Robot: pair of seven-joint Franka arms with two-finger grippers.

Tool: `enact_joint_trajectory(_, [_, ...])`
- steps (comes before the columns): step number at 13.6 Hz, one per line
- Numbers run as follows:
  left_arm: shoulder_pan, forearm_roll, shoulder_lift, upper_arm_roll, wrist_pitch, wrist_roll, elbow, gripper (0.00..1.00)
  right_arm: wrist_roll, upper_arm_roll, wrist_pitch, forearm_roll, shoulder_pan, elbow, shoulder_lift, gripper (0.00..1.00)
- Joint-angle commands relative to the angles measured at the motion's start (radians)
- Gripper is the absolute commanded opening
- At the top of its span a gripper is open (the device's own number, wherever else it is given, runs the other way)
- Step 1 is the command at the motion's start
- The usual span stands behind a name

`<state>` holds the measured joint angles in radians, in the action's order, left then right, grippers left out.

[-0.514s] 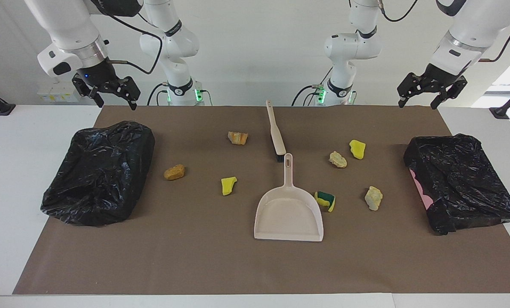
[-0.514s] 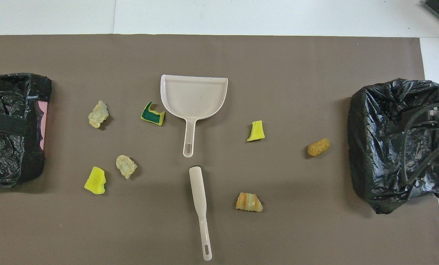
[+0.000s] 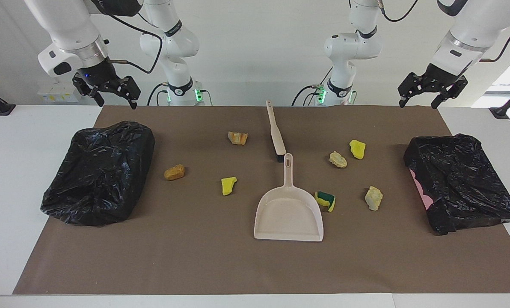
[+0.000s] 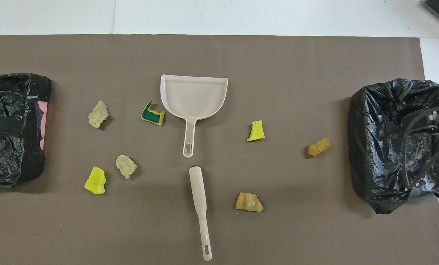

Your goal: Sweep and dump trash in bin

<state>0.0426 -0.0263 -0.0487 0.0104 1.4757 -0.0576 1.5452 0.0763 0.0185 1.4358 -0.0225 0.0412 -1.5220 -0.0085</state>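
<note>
The brown mat (image 3: 195, 256) is lying across the table with everything on it sitting where it sat half a second ago; the only change is that both grippers are shifting slightly.

Taking the dustpan (image 3: 288, 216) as the landmark: two bins lined with black bags are sitting well apart from it, one (image 3: 99, 171) toward the right arm's end of the table, the other (image 3: 460, 182) toward the left arm's end. The brush (image 3: 275, 130) is lying just nearer the robots than the dustpan's handle, almost tip to tip with it.

The trash (image 3: 325, 200) is scattered around the dustpan, seven chunks in all: the green-and-yellow one just beside its pan, four toward the left arm's end in total, three toward the right arm's.

The right gripper (image 3: 109, 92) is hanging over its bin, fingers spread and empty. The left gripper (image 3: 428, 92) is hovering over the other bin, likewise spread and holding nothing.

With neither tool touched, I'd judge the sweeping isn't begun.
</note>
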Motion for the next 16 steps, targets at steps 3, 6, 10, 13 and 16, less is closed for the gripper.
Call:
enact_joint_trajectory(3, [-0.020,0.008,0.000,0.000,-0.017,-0.007,-0.019,1.00,-0.010,0.004,-0.020,0.015,-0.009,0.000,-0.013,1.00])
enact_joint_trajectory(6, [-0.018,0.008,0.000,-0.001,-0.018,-0.007,-0.019,1.00,-0.010,0.018,-0.020,0.015,-0.012,0.000,-0.002,1.00])
enact_joint_trajectory(10, [-0.013,0.006,-0.003,-0.001,-0.035,-0.004,-0.014,1.00,-0.007,0.060,-0.006,0.013,-0.014,0.000,0.039,1.00])
enact_joint_trajectory(13, [-0.003,0.005,-0.011,-0.012,-0.037,-0.001,-0.005,1.00,0.011,0.112,0.041,0.018,-0.014,0.000,0.090,1.00])
enact_joint_trajectory(16, [0.083,-0.003,-0.045,-0.013,-0.020,0.012,0.051,1.00,0.126,0.144,0.126,0.039,-0.087,-0.007,0.140,1.00])
